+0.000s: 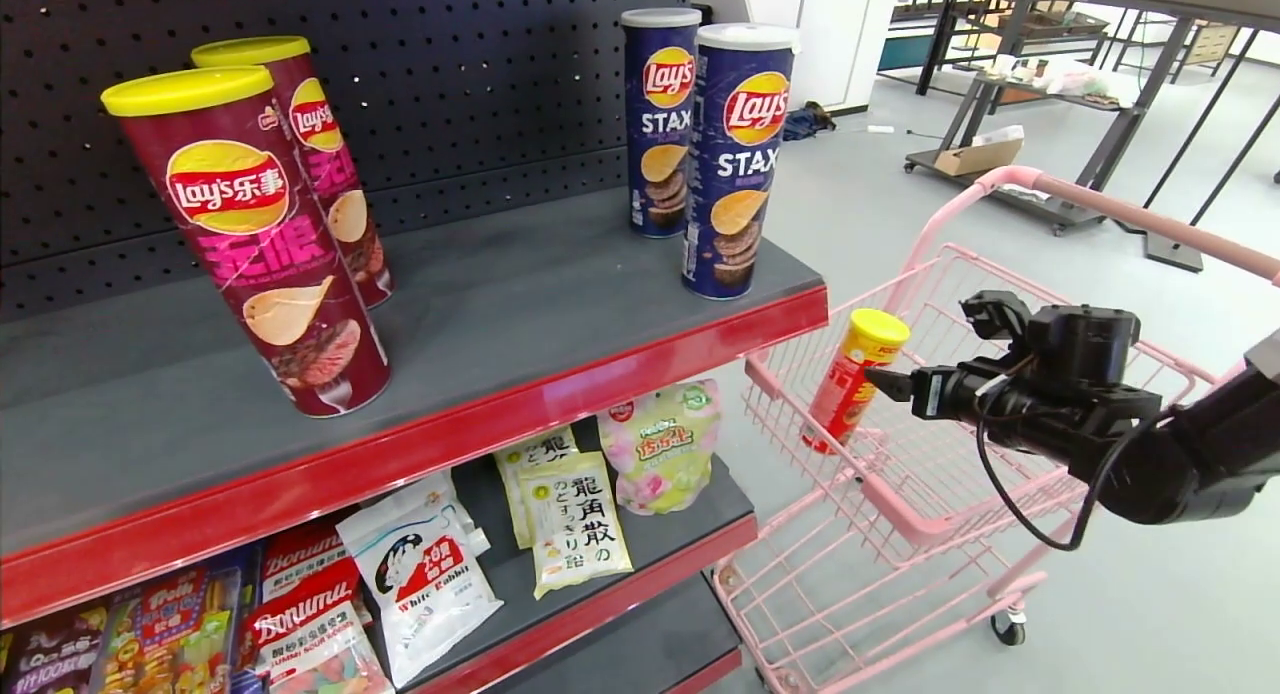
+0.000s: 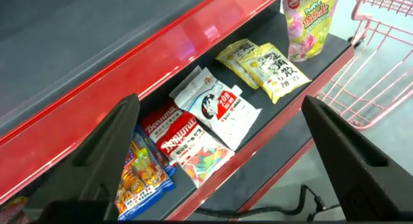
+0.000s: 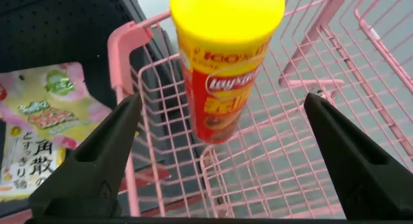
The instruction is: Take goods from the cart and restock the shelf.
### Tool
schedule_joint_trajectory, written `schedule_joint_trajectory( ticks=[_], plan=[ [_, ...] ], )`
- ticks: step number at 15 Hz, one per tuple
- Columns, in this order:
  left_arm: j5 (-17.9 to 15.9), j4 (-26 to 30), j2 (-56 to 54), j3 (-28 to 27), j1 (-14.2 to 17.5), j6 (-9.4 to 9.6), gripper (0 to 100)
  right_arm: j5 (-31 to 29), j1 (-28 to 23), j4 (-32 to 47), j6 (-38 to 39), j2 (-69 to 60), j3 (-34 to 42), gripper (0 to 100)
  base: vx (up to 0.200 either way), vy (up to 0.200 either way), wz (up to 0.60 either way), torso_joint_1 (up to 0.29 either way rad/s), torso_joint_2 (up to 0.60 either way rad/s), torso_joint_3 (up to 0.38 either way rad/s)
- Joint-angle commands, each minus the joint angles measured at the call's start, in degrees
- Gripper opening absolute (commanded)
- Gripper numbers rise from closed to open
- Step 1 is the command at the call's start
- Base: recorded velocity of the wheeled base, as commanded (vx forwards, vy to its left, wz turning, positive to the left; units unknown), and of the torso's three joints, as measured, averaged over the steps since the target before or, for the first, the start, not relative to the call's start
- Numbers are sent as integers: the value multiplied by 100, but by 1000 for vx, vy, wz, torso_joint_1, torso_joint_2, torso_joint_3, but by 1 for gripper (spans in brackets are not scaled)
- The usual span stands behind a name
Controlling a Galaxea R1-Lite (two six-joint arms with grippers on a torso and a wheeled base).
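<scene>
- Shelf (image 1: 480,304), left half of the head view: a clumsy placement could topple the cans (image 1: 735,164) standing there.
- Pink cart (image 1: 1000,474), lower right: its wire rim could snag the red can (image 1: 850,379) on lifting.
- Right tool (image 1: 885,379), spread, right centre beside the red can: closing off-centre could knock it over.
- Left tool (image 2: 221,100), spread, holding nothing.
- The red can leans in the cart's corner, unheld.

Five chip cans (image 1: 245,244) (image 1: 335,164) (image 1: 660,124) (image 1: 740,164) (image 1: 850,384), one pink cart (image 1: 1180,234)

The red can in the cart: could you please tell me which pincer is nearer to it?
Right. The right pincer hangs open just beside the red can in the cart; the left pincer is off by the lower shelf's snack bags.
</scene>
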Motion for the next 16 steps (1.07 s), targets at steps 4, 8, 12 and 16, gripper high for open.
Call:
schedule_joint_trajectory(
  ticks=[4,8,12,16],
  plan=[
    [24,21,29,9,13,-1,100,8,-26,-336,14,942,-758,100,0,0,0,0,0,0],
    [41,21,73,-9,13,-1,100,34,-35,-397,23,1180,-951,100,0,0,0,0,0,0],
    [41,29,64,0,13,-1,100,70,62,-397,41,1268,-1277,100,0,0,0,0,0,0],
    [50,29,64,-9,21,-1,100,70,106,-353,41,1487,-1593,100,0,0,0,0,0,0]
  ],
)
